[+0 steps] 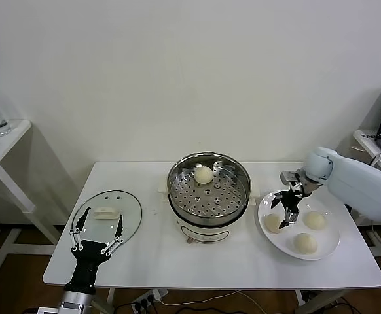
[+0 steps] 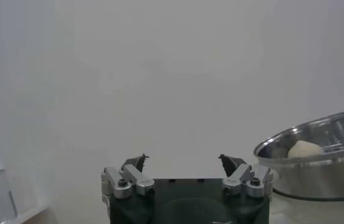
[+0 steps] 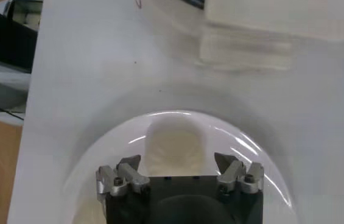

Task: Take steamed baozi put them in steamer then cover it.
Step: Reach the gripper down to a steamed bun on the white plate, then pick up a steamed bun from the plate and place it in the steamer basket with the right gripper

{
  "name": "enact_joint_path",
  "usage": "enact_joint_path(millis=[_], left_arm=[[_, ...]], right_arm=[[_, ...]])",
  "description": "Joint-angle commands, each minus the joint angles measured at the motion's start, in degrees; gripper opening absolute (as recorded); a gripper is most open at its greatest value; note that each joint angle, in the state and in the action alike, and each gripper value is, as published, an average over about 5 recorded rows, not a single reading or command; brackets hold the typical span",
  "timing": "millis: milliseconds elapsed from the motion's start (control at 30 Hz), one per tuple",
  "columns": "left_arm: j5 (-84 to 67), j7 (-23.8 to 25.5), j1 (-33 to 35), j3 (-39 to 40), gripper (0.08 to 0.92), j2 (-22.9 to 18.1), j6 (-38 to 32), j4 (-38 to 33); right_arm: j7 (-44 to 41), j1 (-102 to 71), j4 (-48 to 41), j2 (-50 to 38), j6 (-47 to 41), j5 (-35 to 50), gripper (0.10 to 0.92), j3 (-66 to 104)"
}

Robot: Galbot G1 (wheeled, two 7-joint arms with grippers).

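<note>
On the white tabletop point(image 1: 151, 252) the steamer point(image 1: 208, 190) stands near the middle, well back from the front edge, with one steamed baozi point(image 1: 203, 174) lying on its perforated floor toward the far wall. To the robot's right a flat white plate point(image 1: 328, 247) sits just beside the steamer, its outer rim close to the tabletop's right and front edges, and it carries three more baozi: one at the near left point(image 1: 273, 223), one toward the right point(image 1: 315, 220) and one at the front point(image 1: 304, 243). The right gripper point(image 1: 289, 208) hangs over the plate's left part, pointing down, its jaws spread apart with nothing between them, directly above the near-left bun; the right wrist view shows a pale bun point(image 3: 173, 146) lying ahead between the parted fingertips. The cover point(image 1: 107, 216) lies flat toward the tabletop's left end, its white handle point(image 1: 106, 212) up, with bare tabletop between it and the steamer. The left gripper point(image 1: 97, 235) is held high above the front left edge, over the cover's near rim, jaws wide apart and holding nothing. A wide strip of bare tabletop runs along the front, before the steamer.
</note>
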Motion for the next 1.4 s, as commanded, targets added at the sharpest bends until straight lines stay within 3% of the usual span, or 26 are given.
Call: enact_joint_path(millis=[33,200,567,833,1100,1400], left_arm=[[0.0,-0.1,0.0,-0.2,0.823,0.0,-0.1,0.0],[0.0,-0.2,0.1,-0.5,0.823,0.0,-0.1,0.0],[-0.1,-0.2,0.0,-0.5,0.823,-0.1,-0.1,-0.1],[-0.1,-0.3,-0.2,-0.4,0.823,0.3,0.1,-0.5],[-0.2,-0.5,-0.8,0.2,0.823,0.5,0.4,-1.3],[-0.3,-0.6,-0.8,0.7,0.823,0.7,0.4,-2.0]], right_arm=[[1.4,-2.8,-1.2,1.2,-0.5,-1.4,0.823,1.0],[1.2,-2.7,-1.7,1.6,-0.3,-2.1,0.806,1.1],[0.2,-1.4,-1.1,1.3,0.3,-4.1,0.657,0.6],[-7.2,7.9,1.4,0.0,2.7,-6.1,0.645,2.4],[-17.0,30.2,5.2,4.4,3.3,1.9,0.645,-7.4],[-18.8,40.3,10.5,12.7,1.3,9.4,0.645,-14.3]])
